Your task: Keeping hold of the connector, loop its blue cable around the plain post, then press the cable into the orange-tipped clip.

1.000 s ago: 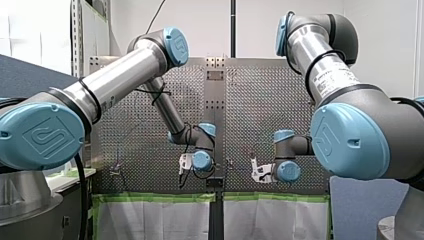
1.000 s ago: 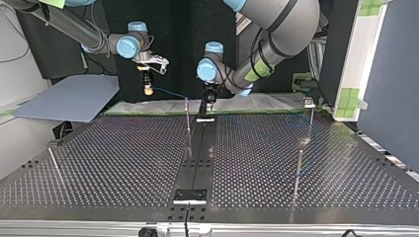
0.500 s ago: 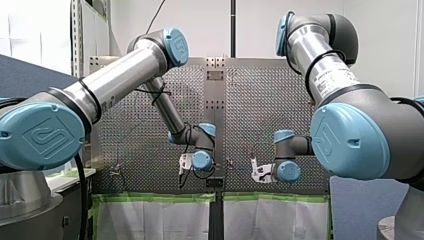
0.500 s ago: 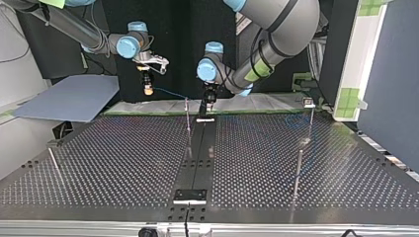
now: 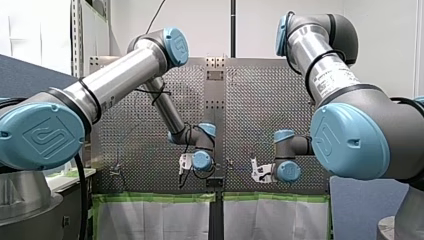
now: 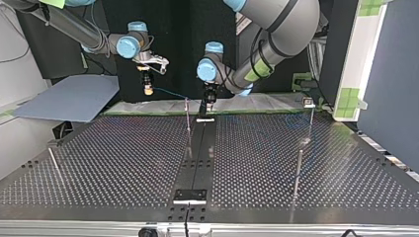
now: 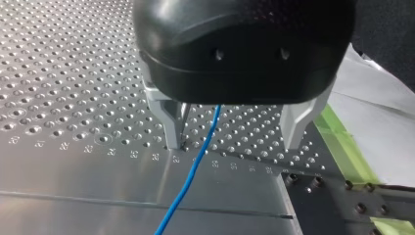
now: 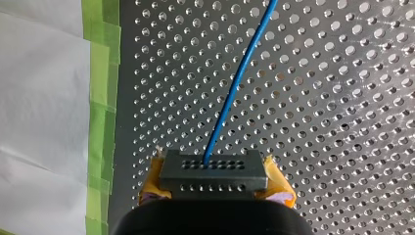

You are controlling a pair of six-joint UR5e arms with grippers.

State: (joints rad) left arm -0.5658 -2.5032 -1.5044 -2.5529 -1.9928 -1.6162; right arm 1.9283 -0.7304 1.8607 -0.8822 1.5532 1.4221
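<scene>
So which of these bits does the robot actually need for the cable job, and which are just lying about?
In the job: connector, blue cable, right hand gripping the connector, left hand open astride the cable, thin post near it.
Lying about: grey board, white sheet, green tape.

A blue cable [image 6: 170,92] runs from my right gripper [image 6: 147,91] toward a thin post [image 6: 188,121].
</scene>
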